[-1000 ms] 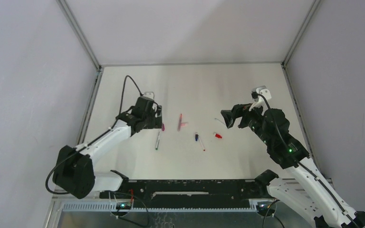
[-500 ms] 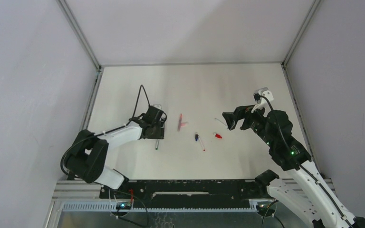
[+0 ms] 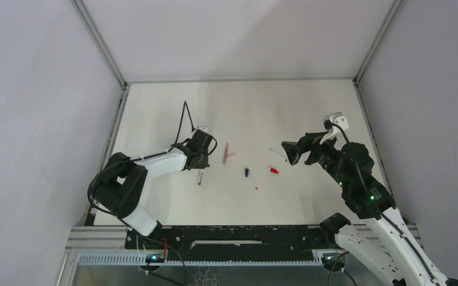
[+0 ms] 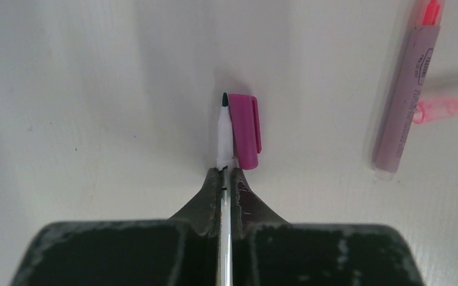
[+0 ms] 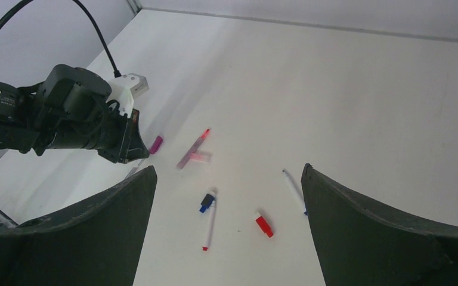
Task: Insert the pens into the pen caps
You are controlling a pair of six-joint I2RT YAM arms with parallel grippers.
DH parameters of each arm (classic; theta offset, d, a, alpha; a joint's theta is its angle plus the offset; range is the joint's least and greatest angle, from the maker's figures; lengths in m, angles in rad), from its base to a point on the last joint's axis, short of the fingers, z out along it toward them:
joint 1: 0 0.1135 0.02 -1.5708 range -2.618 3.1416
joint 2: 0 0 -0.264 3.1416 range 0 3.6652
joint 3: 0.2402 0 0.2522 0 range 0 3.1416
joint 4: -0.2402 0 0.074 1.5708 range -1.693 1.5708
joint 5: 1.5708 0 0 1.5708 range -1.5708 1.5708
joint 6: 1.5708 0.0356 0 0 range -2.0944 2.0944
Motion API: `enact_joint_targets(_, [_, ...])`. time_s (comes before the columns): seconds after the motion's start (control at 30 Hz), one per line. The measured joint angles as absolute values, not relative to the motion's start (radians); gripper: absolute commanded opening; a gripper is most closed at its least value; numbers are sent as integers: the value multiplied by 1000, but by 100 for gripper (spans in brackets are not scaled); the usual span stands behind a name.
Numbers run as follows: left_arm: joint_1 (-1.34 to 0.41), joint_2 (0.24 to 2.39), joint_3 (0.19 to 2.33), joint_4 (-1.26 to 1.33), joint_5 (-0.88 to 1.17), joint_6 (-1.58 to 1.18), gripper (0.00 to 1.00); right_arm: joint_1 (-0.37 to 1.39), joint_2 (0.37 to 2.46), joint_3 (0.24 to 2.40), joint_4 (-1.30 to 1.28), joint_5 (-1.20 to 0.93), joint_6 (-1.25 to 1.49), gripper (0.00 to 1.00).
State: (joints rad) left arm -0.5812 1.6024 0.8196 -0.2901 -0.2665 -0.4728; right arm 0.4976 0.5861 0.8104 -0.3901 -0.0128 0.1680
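A white pen (image 4: 222, 134) is pinched against the bench (image 3: 262, 113) by the left gripper (image 4: 226, 174), probably so its dark tip can be lined up with the magenta cap (image 4: 245, 131). The cap lies touching it alongside and is not yet entered. A pinkish pen (image 4: 407, 101) lies near. The right gripper (image 5: 226, 173) is held spread and empty above a red cap (image 5: 263, 224) and a blue cap (image 5: 206, 202).
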Motion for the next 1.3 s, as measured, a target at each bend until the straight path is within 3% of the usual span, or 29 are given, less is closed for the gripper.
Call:
enact_joint_targets(0.23, [-601,1582,793,-263,-300,-517,0,497,591,810,-403,-13,162,99])
enact_joint_targets(0.4, [-641,1493,781,-437,-312,-540,0,497,610,808,-397,-36,168,95])
enact_joint_targets(0.6, [-696,1159,784,-509,-289,-476,0,525,612,708,-263,-66,260,95])
enact_joint_targets(0.87, [-711,801,727,-224,-15,-381,0,643,737,636,23,-161,398,88])
enact_joint_targets(1.3, [-744,852,683,-6,247,-385,0,794,966,702,232,-204,430,72])
